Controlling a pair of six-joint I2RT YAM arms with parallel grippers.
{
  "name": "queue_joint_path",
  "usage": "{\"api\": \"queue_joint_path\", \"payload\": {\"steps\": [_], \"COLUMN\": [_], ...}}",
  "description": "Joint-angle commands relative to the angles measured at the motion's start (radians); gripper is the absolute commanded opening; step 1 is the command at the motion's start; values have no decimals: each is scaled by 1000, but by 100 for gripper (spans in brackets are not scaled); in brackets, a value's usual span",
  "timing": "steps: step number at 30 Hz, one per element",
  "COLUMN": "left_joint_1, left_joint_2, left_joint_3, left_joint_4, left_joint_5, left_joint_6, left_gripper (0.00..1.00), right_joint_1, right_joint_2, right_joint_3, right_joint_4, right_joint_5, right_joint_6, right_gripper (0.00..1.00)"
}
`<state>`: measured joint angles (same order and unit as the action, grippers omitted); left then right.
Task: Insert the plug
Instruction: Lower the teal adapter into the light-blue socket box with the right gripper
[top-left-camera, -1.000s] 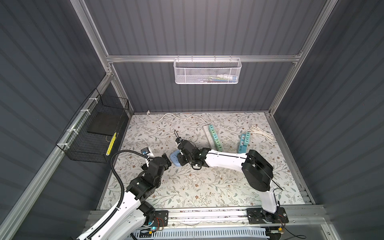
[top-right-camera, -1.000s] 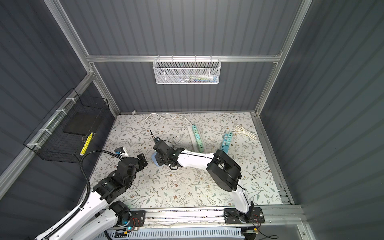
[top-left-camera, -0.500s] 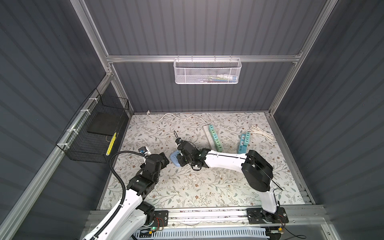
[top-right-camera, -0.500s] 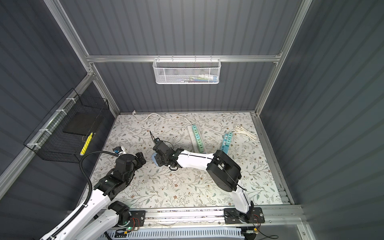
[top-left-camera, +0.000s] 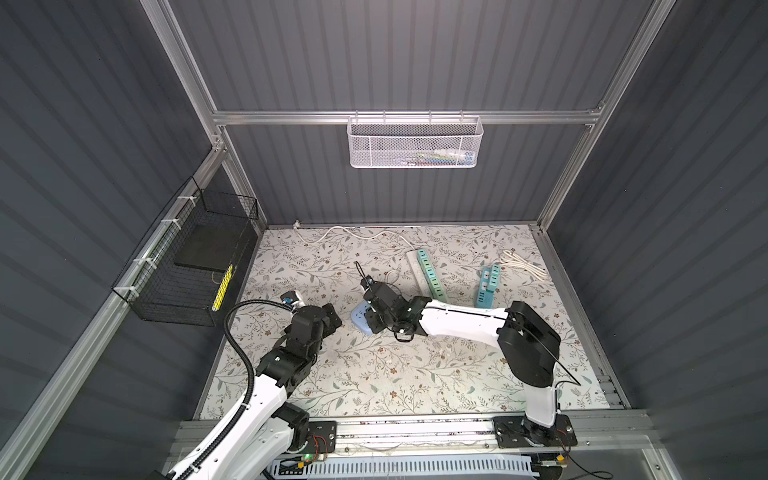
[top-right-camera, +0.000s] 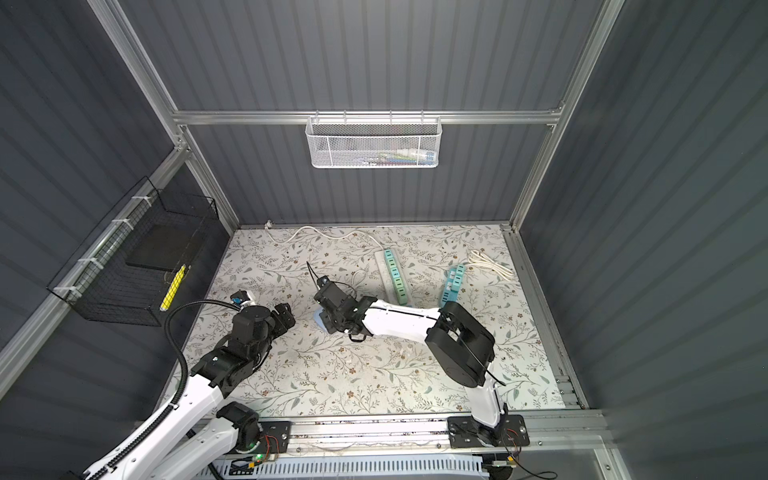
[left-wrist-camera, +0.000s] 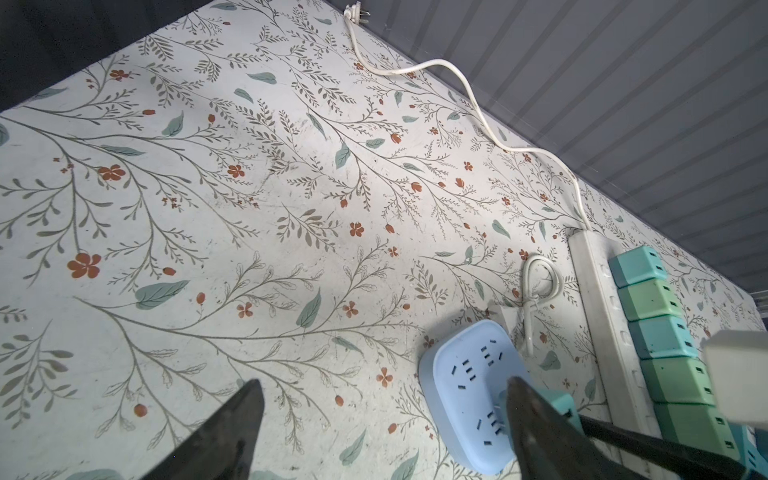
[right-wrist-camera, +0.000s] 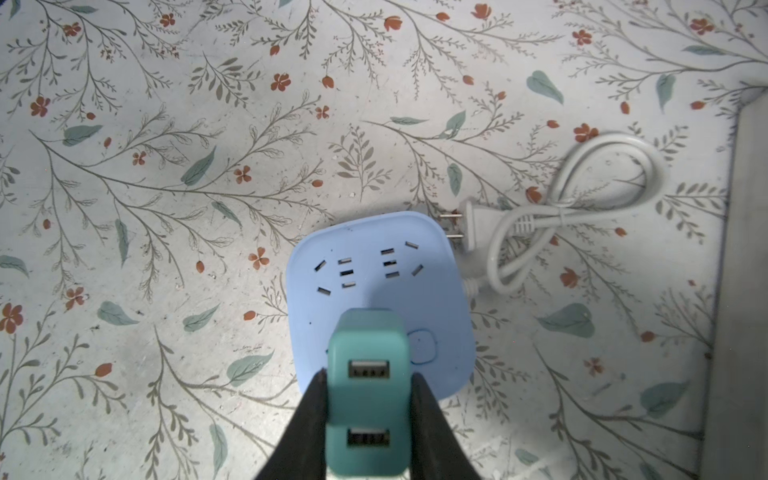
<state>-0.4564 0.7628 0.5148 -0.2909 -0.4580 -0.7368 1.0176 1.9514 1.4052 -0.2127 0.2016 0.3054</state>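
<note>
While the right gripper (right-wrist-camera: 369, 378) clamps the teal plug (right-wrist-camera: 368, 411) directly over the blue socket block (right-wrist-camera: 374, 232), the left gripper (left-wrist-camera: 383, 381) stands wide and empty beside it.

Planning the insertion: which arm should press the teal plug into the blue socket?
Right. The right claw is shut on the plug, directly over the socket. The left claw is open and empty, beside it.

Bare floral table mat (left-wrist-camera: 208, 208) lies free ahead of my left gripper (left-wrist-camera: 382, 384); on its right, a pale-blue square socket block (left-wrist-camera: 465, 374) and long white power strip (left-wrist-camera: 594, 291) bar passage.
</note>
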Motion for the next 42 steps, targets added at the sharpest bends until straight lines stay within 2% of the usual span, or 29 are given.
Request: {"api": "queue_joint_path", "payload": {"steps": [1, 17, 33, 42], "left_joint_1": [7, 9, 9, 10], "left_joint_2": [4, 11, 31, 28], "left_joint_3": [-5, -9, -4, -4], "left_joint_4": [11, 29, 53, 54], "left_joint_5": [16, 31, 45, 50], "left_joint_6": [16, 13, 24, 24], "left_gripper": [91, 90, 90, 91], "right_joint_1": [-2, 0, -1, -1], "right_joint_2": [-53, -23, 15, 30], "right_joint_3": [-5, -41, -22, -1], "right_joint_4": [-10, -4, 16, -36], "right_joint_5": [-21, -64, -45, -13], "right_joint_6": [-15, -19, -43, -84], "right_gripper": [4, 4, 3, 3]}}
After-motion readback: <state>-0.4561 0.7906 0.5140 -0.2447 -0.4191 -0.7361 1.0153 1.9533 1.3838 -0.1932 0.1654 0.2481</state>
